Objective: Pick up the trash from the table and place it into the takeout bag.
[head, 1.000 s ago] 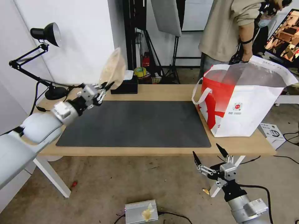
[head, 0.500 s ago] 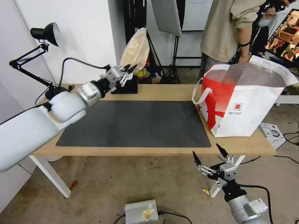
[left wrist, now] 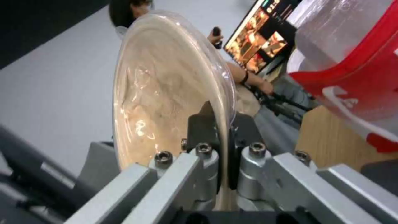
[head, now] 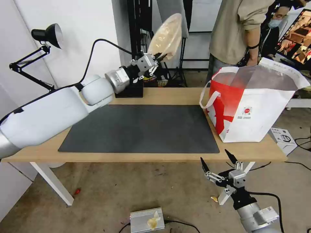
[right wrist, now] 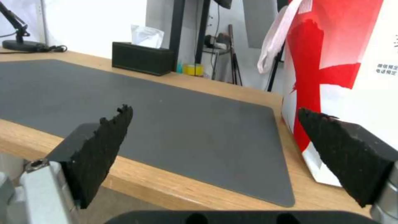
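Bowl (head: 166,36) held high above the table's (head: 175,95) far edge, pinched at its lower rim by the left gripper (head: 155,60), fingers (left wrist: 202,124) closed tight on either side of the rim, as the left wrist view shows. Tan, covered with clear film, tipped up on edge: rim plane near upright, long axis slanting up and away toward the bag's side. Well above the black tissue box (head: 131,90) and well apart from the bag (head: 256,106), which stands upright on the right end of the table, mouth open, just beside the grey mat (head: 142,129). Right gripper (head: 219,161) parked low before the table's front edge, near the bag, jaws spread wide, holding nothing.
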You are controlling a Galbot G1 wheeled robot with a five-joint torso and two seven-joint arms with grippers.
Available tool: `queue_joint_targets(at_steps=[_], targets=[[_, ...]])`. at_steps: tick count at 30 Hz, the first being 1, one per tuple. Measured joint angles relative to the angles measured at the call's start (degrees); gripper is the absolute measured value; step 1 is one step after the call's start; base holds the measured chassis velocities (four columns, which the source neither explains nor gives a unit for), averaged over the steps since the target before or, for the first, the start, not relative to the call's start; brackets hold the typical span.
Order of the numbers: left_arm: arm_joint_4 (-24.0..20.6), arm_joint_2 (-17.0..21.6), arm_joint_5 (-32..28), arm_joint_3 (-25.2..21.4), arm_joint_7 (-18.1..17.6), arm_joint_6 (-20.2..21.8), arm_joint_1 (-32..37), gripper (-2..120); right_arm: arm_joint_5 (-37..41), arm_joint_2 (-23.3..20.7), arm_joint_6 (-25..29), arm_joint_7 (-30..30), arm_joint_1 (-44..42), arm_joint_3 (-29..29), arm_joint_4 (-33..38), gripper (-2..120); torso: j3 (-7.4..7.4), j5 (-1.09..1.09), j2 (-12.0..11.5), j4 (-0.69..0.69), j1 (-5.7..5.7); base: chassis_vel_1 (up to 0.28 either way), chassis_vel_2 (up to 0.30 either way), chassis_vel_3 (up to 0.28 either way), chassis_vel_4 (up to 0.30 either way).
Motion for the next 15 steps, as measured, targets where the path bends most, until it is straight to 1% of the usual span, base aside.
queue_joint_targets(at_steps=[1, 2, 4, 6, 8, 10, 12, 14, 15], targets=[[0.00, 0.00, 0.00, 0.00, 0.00, 0.00, 0.00, 0, 0.00, 0.00, 0.00, 0.00, 0.00, 0.00, 0.00, 100, 0.00, 0.00, 0.00, 0.00, 0.00, 0.000, 0.000, 0.000, 0.000], [1.08, -1.59, 1.17, 0.00, 0.18, -0.29, -0.04, 0, 0.00, 0.00, 0.00, 0.00, 0.00, 0.00, 0.00, 100, 0.00, 0.01, 0.00, -0.01, 0.00, 0.000, 0.000, 0.000, 0.000], [2.07, -2.91, 2.27, 0.00, 0.49, -0.76, -0.05, 0, 0.00, 0.00, 0.00, 0.00, 0.00, 0.00, 0.00, 100, 0.00, 0.01, 0.00, -0.01, 0.00, 0.000, 0.000, 0.000, 0.000], [2.44, -3.35, 2.64, -0.01, 0.61, -0.95, -0.06, 0, 0.00, 0.00, 0.00, 0.00, 0.00, 0.00, 0.00, 100, 0.00, 0.01, 0.00, -0.01, 0.00, 0.000, 0.000, 0.000, 0.000], [3.91, -5.25, 3.93, -0.10, 1.06, -1.57, -0.05, 0, 0.00, 0.00, 0.00, 0.00, 0.00, 0.00, 0.00, 100, 0.00, 0.01, 0.00, -0.01, 0.00, 0.000, 0.000, 0.000, 0.000], [4.28, -5.80, 4.14, -0.12, 1.13, -1.68, -0.05, 0, 0.00, 0.00, 0.00, 0.00, 0.00, 0.00, 0.00, 100, 0.00, 0.01, 0.00, -0.01, 0.00, 0.000, 0.000, 0.000, 0.000], [5.78, -8.16, 4.77, -0.27, 1.27, -1.88, 0.04, 0, 0.00, 0.00, 0.00, 0.00, 0.00, 0.00, 0.00, 100, 0.00, 0.01, 0.00, -0.01, 0.00, 0.000, 0.000, 0.000, 0.000], [8.15, -11.40, 7.07, -0.59, 1.97, -2.17, 0.19, 0, 0.00, 0.00, 0.00, 0.00, 0.00, 0.00, 0.00, 100, 0.00, 0.02, 0.00, -0.02, 0.00, 0.000, 0.000, 0.000, 0.000], [8.15, -11.40, 7.07, -0.59, 1.97, -2.17, 0.19, 0, 0.00, 0.00, 0.00, 0.00, 0.00, 0.00, 0.00, 100, 0.00, 0.02, 0.00, -0.02, 0.00, 0.000, 0.000, 0.000, 0.000]])
